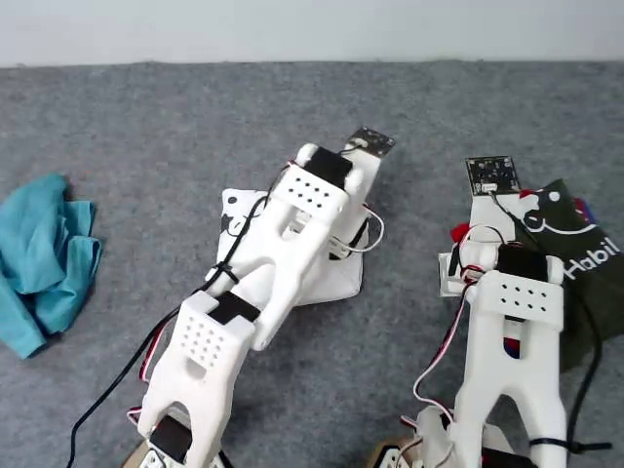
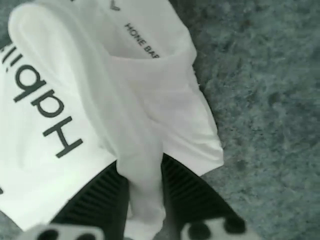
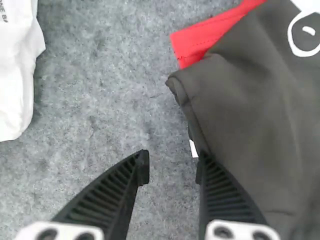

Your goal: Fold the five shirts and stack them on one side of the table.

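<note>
**Folding the white shirt.** The white shirt (image 2: 150, 100) lies near the middle of the grey table (image 1: 146, 127). The left gripper (image 2: 143, 167) pinches a raised ridge of its cloth between ribbed fingers (image 2: 100, 195), and the fabric runs down through the jaws.

To do this step well, the pinched edge is best carried low and straight across the body of the shirt, so that the layer lands flat with its edges aligned. It should be let go only once cloth rests on cloth — a high or hurried lift would likely drag the whole garment or bunch it. The thin fabric probably wrinkles and slips easily, so the loose corner beside the table deserves watching.

**Pose.** The left arm stretches diagonally from the near edge out over the white shirt, with its wrist tipped down onto it. The right arm stands alongside, extended forward above a black shirt (image 3: 250, 100) with a red shirt (image 3: 210, 30) showing from under it. The right gripper (image 3: 172, 157) is spread and grips nothing. It hangs over bare table with one finger just beside the black shirt's edge.

A teal shirt (image 1: 44, 253) lies crumpled well apart at the left of the high view — unfolded, so much of the task appears to remain.
</note>
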You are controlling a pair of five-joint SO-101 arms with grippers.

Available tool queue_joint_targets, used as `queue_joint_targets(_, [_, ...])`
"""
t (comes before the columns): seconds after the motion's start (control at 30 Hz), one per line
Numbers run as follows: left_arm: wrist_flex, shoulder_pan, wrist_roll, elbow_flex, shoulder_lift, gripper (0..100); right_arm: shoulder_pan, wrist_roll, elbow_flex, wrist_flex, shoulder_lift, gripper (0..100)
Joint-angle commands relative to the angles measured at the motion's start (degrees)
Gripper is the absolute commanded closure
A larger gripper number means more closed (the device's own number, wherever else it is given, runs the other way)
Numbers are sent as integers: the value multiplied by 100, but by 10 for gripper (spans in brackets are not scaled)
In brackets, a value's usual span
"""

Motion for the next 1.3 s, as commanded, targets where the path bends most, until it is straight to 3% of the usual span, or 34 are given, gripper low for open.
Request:
queue_joint_targets(0.0, [114, 220, 18, -233, -70, 987, 48, 26, 0, -84, 40, 833])
queue_joint_targets(0.33, [70, 352, -9, -233, -62, 986, -365, 26, 0, -84, 66, 833])
queue_joint_targets(0.9, [-387, 290, -18, -233, -62, 982, -374, 35, 0, -75, 110, 833])
queue_joint_targets(1.27, [-352, 273, 18, -242, -70, 763, -374, 53, 0, -48, 110, 833])
